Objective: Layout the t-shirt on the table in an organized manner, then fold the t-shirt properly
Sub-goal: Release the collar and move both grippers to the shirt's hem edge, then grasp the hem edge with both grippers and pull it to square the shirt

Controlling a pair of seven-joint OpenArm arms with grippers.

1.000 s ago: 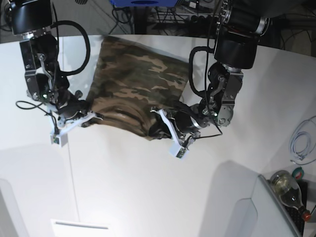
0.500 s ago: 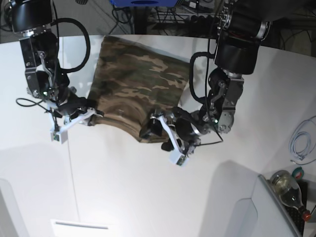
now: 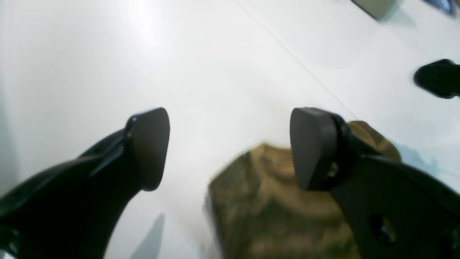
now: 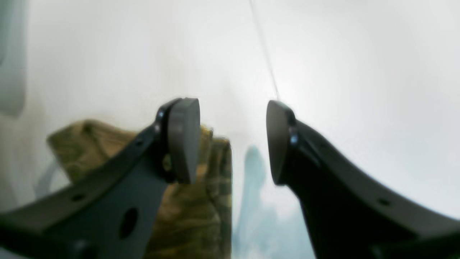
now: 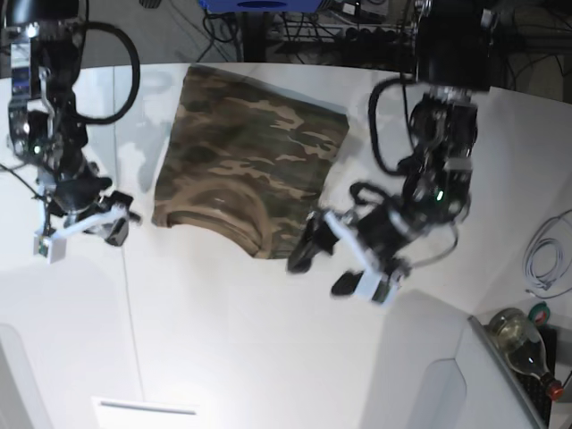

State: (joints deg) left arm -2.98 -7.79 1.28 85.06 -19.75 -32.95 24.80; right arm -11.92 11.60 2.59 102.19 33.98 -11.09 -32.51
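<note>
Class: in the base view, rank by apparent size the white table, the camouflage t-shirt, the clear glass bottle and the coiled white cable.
1. White smooth table
2. Camouflage-print fabric t-shirt
3. Clear glass bottle
4. Coiled white cable; like the bottle, it lies at the frame's edge.

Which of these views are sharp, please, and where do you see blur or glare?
Base view: sharp apart from the motion-blurred arms and grippers, with a bright glare patch on the table near the bottom edge. Left wrist view: the t-shirt is smeared and soft, with glare on the table at top left. Right wrist view: the shirt is blurred too, and the table looks washed out.
</note>
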